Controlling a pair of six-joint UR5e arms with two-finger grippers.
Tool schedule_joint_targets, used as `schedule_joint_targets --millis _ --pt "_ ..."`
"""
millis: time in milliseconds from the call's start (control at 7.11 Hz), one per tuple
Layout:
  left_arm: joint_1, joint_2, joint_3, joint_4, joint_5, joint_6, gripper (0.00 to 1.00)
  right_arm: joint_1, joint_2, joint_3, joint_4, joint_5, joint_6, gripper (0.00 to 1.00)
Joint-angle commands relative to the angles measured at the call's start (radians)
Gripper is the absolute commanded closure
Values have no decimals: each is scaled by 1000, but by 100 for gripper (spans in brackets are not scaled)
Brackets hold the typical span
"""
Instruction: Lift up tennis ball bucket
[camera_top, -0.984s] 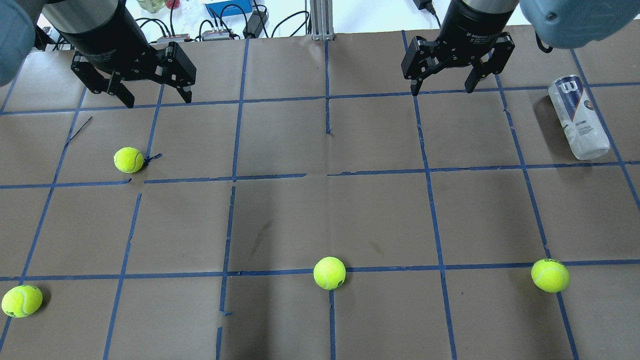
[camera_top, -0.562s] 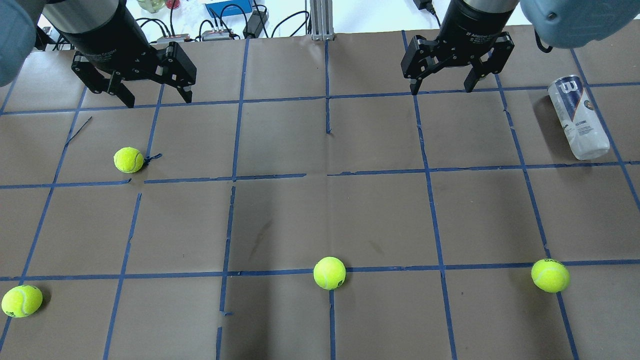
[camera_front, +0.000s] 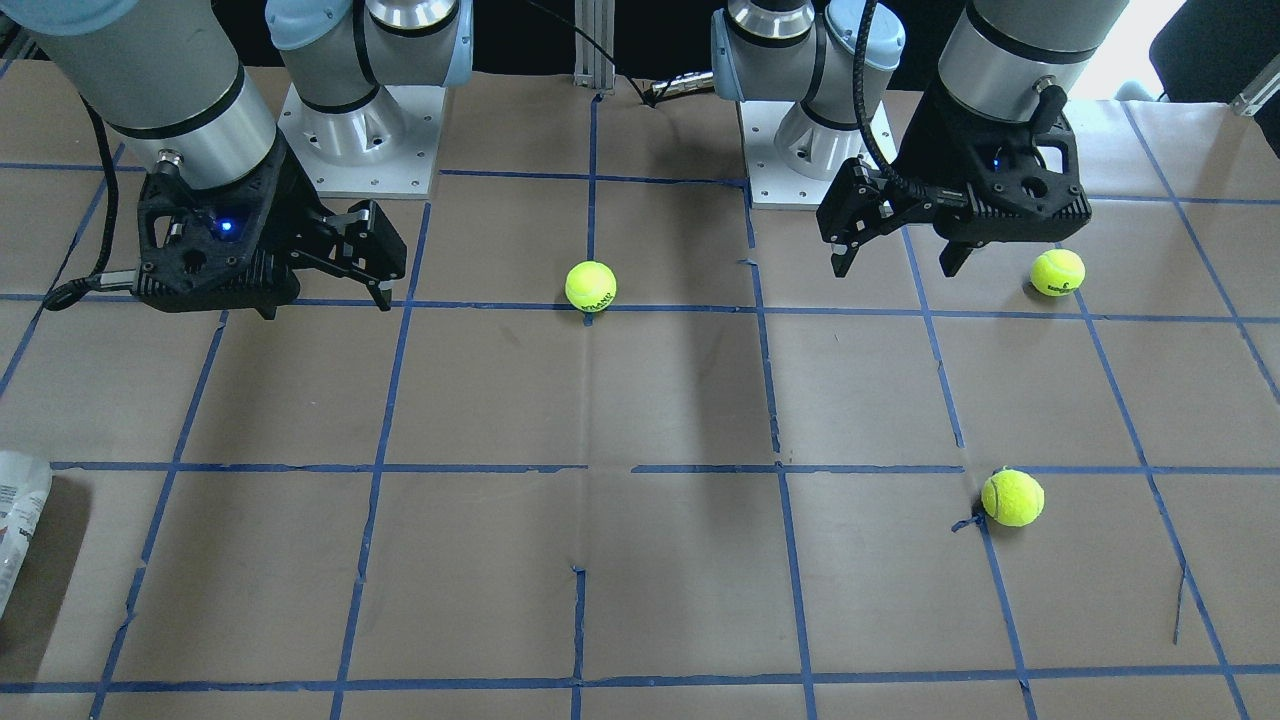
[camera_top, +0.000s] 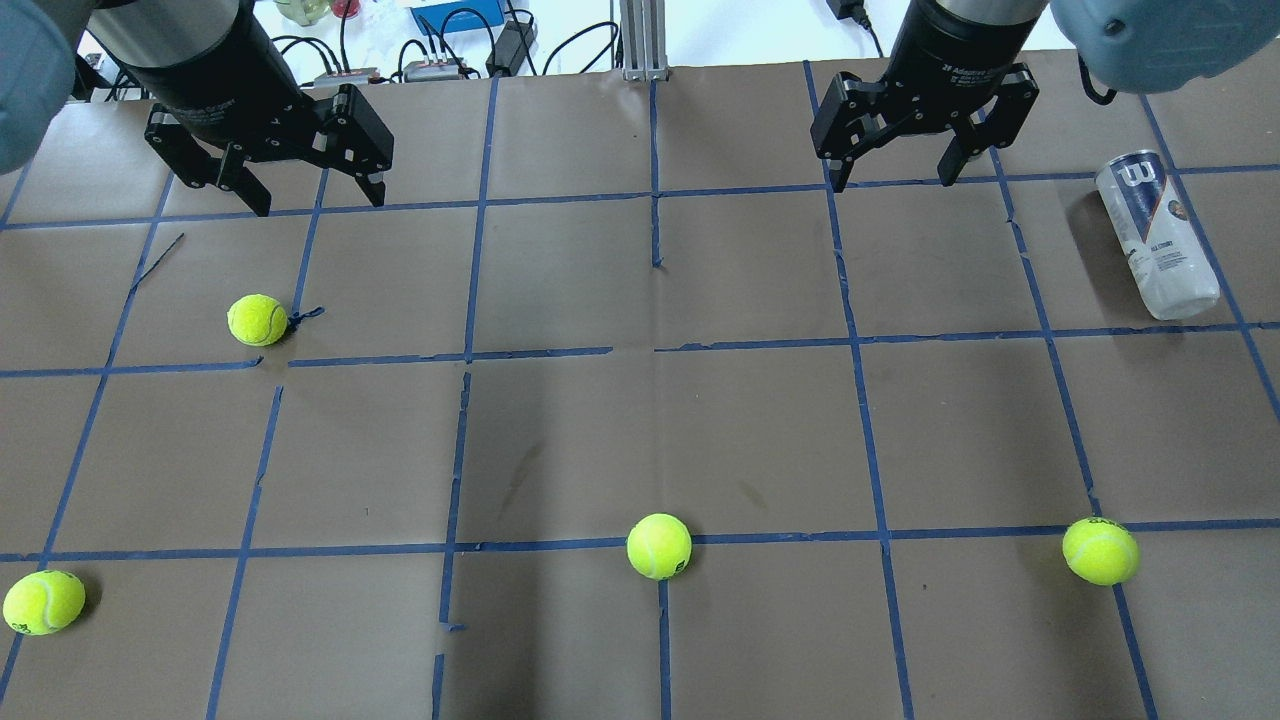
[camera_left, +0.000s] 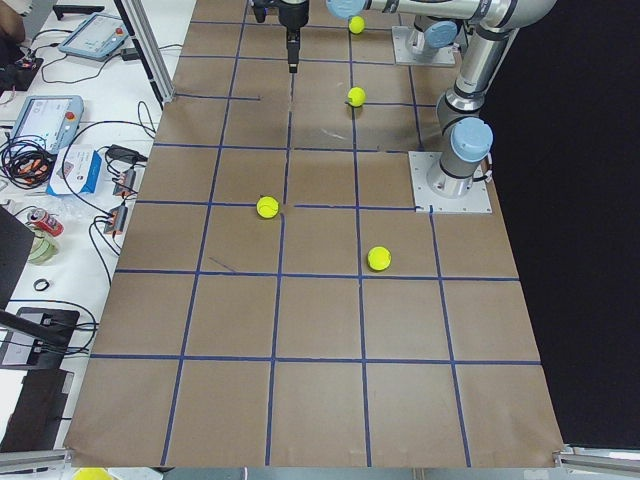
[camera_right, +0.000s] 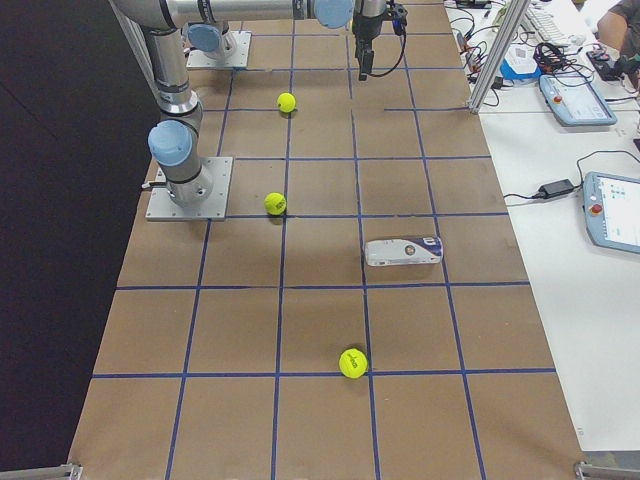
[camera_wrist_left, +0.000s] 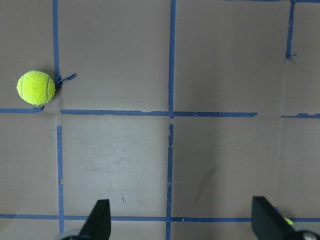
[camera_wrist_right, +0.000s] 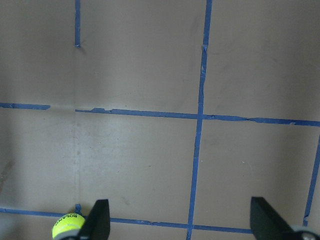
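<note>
The tennis ball bucket (camera_top: 1157, 235) lies on its side at the upper right of the overhead view, well apart from the right gripper (camera_top: 892, 182), which hovers top right of centre with fingers spread, while the left gripper (camera_top: 316, 203) hangs upper left, fingers likewise spread.
</note>
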Motion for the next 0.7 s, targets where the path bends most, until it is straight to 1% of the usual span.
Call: schedule_joint_targets --millis 0,141,281,422,562 --pt "0 0 0 0 0 1 0 -15 1 -7 -7 -5 -5 0" --pt "2 0 0 0 0 1 0 -36 2 -22 -12 -8 -17 0" --pt "2 0 0 0 0 1 0 -83 14 -24 -15 -7 -47 0" --pt "2 1 1 -1 0 1 0 -189 69 -42 -15 -7 -70 0" --pt "2 1 1 0 0 3 0 -290 153 -86 -33 0 -174 0"
